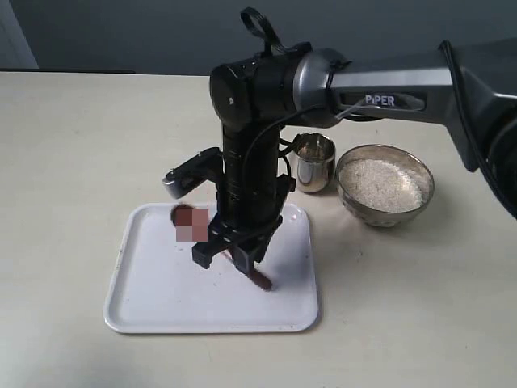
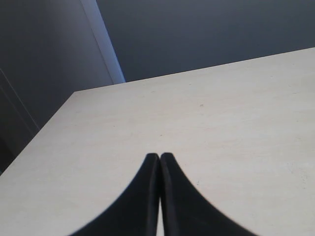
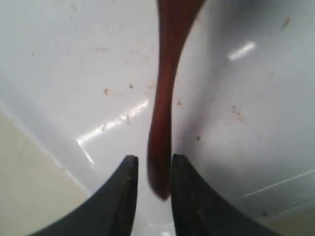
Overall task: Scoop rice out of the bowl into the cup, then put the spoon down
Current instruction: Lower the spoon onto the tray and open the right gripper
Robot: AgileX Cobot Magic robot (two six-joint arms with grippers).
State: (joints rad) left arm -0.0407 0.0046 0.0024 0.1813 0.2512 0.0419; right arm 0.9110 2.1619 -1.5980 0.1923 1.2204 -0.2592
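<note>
Your right tool (image 1: 234, 255) stands over the white tray (image 1: 153, 307), jaws slightly spread astride the handle end of the wooden spoon (image 3: 162, 98). The spoon appears to lie on the tray, long axis 10 to 4 o'clock, and you cannot tell whether it is pinched. Your left tool (image 2: 160, 157) is pressed together over bare tabletop (image 2: 221, 108). The steel bowl (image 1: 386, 212), at 2 o'clock from the right tool, holds rice (image 1: 381, 183); the steel cup (image 1: 313, 171) beside it shows no readable contents.

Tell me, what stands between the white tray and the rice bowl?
The small steel cup, beside the bowl, just past a corner of the tray; the exterior view shows it.
</note>
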